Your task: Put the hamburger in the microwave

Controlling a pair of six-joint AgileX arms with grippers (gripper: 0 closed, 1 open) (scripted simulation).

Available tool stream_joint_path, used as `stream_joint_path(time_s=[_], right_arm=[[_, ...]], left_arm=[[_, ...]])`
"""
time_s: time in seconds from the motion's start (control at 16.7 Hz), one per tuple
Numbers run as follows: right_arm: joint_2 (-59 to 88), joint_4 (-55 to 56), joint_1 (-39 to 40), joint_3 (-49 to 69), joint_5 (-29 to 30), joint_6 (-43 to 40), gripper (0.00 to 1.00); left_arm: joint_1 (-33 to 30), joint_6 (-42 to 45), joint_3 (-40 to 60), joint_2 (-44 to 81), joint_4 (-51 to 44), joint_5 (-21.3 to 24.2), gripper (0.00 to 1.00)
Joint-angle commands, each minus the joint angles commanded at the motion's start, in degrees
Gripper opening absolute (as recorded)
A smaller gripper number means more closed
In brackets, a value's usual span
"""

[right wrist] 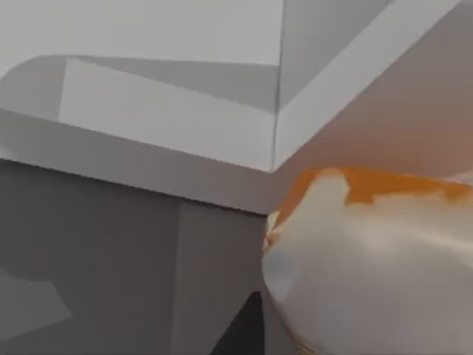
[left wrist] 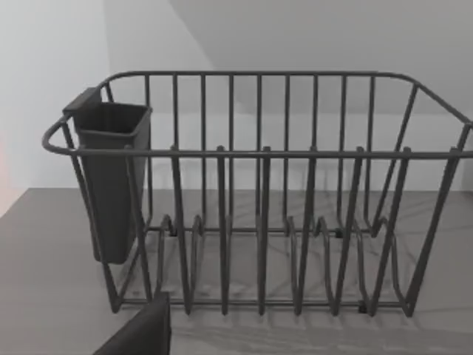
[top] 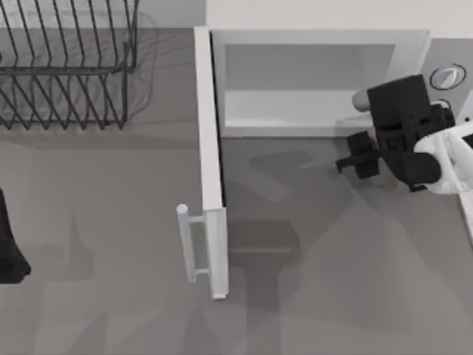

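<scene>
The white microwave (top: 318,38) stands at the back of the table with its door (top: 211,163) swung wide open toward the front, showing the pale grey cavity (top: 295,81). My right gripper (top: 360,157) hovers just in front of the cavity's right corner, fingers pointing left. The right wrist view shows the hamburger (right wrist: 369,251) very close, orange and pale, held at the gripper, with the microwave's front edge (right wrist: 170,118) beyond it. In the top view the gripper hides the hamburger. My left gripper (top: 9,248) is parked at the table's left edge.
A black wire rack (top: 66,66) stands at the back left; the left wrist view shows the rack (left wrist: 259,222) with a dark cup (left wrist: 111,177) hung on its side. The door's bar handle (top: 191,244) sticks out left. Two silver knobs (top: 447,76) sit right of the cavity.
</scene>
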Motion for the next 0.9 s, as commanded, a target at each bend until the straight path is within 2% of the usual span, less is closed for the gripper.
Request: stream_joint_path(time_s=[0.18,0.36,0.54,0.9], right_arm=[[5.6,14.0,6.2,1.1,4.8,8.0,0.0],[9.1,22.8,10.7,2.0,8.5,13.6,0.0],[10.6,26.1,12.5,2.4,10.2,16.0,0.0],[10.8,25.8,12.0,2.3,10.2,16.0,0.0]], left_arm=[[0.0,0.0,0.0,0.0,0.0,0.0,1.0],[0.0,0.0,0.0,0.0,0.0,0.0,1.0],[0.0,0.0,0.0,0.0,0.0,0.0,1.0],[0.0,0.0,0.0,0.0,0.0,0.0,1.0]])
